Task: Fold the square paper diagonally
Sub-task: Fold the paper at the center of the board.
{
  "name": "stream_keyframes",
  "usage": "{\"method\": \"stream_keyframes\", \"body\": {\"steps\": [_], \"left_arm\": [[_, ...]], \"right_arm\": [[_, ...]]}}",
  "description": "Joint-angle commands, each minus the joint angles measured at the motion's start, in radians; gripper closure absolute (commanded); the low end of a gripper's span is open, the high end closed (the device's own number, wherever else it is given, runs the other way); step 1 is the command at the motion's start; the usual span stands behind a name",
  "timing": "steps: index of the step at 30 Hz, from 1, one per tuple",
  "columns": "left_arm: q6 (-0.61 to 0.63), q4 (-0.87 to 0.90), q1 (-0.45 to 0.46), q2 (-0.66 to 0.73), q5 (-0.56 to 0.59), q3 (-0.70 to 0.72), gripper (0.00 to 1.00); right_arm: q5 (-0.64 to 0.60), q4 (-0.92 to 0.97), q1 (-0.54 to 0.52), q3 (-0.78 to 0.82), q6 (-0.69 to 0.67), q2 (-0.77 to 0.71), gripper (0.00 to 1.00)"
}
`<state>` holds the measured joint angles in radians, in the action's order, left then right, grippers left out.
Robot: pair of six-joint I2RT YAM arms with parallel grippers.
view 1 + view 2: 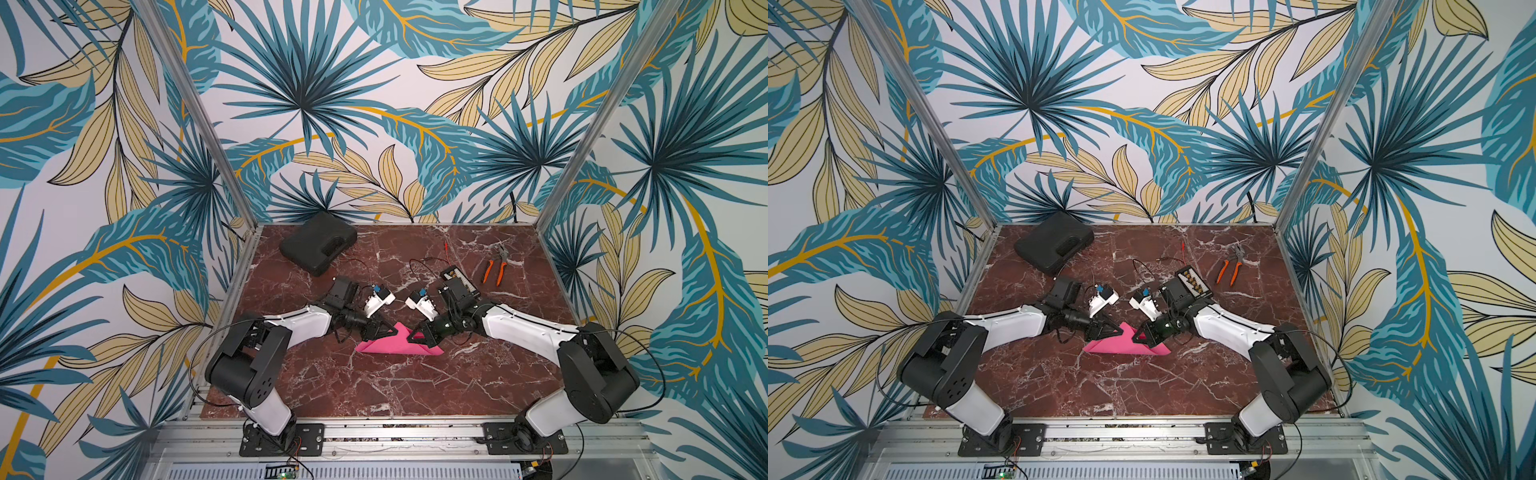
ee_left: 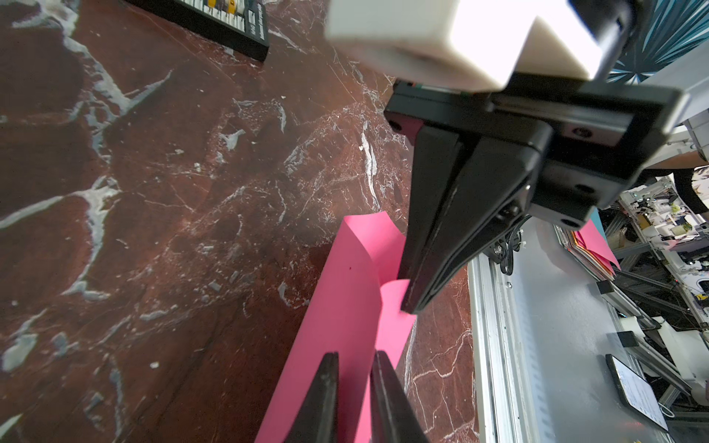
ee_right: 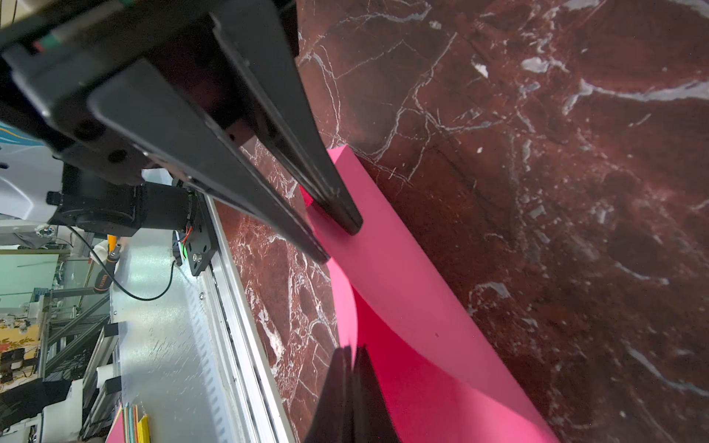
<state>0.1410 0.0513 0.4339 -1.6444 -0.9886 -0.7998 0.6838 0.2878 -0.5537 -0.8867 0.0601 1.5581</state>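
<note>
The square paper [image 1: 395,347] lies near the middle of the dark red marble table [image 1: 374,386], between the two arms. It is partly folded over, with its long edge on the near side and a loose pink peak standing up on the far side. The left gripper [image 1: 392,331] comes in from the left, its jaws a narrow gap apart and its fingertips [image 3: 345,224] at the paper's peak. I cannot tell whether a layer is nipped between them. The right gripper [image 1: 409,338] comes in from the right, almost tip to tip with the left one. Its jaws are closed tight, and in the left wrist view a curled edge of the sheet runs right into its tip [image 2: 408,305], so it seems to be pinching that edge. Far left sits a black case [image 1: 318,243], far right a pair of orange-handled pliers [image 1: 494,268], and just beyond the right arm a black compartment box [image 1: 1194,282].
</note>
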Motion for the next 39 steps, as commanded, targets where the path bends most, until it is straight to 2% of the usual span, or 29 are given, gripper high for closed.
{"method": "stream_keyframes", "body": {"steps": [1,5,14,17,20,24,28,31,35,39], "left_arm": [[-0.002,0.009,-0.002,-0.013,-0.014,-0.024,0.81],[-0.004,0.009,-0.001,-0.014,-0.018,-0.026,0.81],[-0.002,0.017,-0.001,-0.012,-0.015,-0.025,0.93],[-0.003,0.019,-0.001,-0.009,-0.014,-0.024,0.97],[-0.008,0.019,0.0,0.004,-0.007,-0.021,1.0],[-0.046,-0.037,0.0,0.037,0.006,0.022,1.0],[-0.057,-0.066,0.003,0.076,0.015,0.057,1.0],[-0.057,-0.095,0.006,0.09,0.013,0.073,1.0],[-0.055,-0.107,0.008,0.105,0.012,0.078,1.0],[-0.038,-0.105,0.009,0.118,0.013,0.087,1.0]], "right_arm": [[-0.012,0.028,-0.006,-0.012,-0.024,0.011,1.0],[-0.012,0.028,-0.007,-0.016,-0.024,0.016,1.0],[-0.037,0.025,-0.008,-0.006,-0.014,-0.001,0.94],[-0.053,0.028,-0.005,-0.005,-0.008,-0.007,0.88],[-0.084,0.028,-0.005,0.0,0.004,-0.033,0.72],[-0.136,0.025,0.004,0.016,0.002,-0.101,0.57],[-0.182,-0.006,0.006,0.042,-0.038,-0.18,0.52],[-0.143,-0.047,0.008,0.042,-0.05,-0.187,0.51],[-0.066,0.022,0.008,-0.028,-0.086,-0.107,0.51],[-0.018,-0.025,0.008,-0.042,-0.101,-0.083,0.48]]}}
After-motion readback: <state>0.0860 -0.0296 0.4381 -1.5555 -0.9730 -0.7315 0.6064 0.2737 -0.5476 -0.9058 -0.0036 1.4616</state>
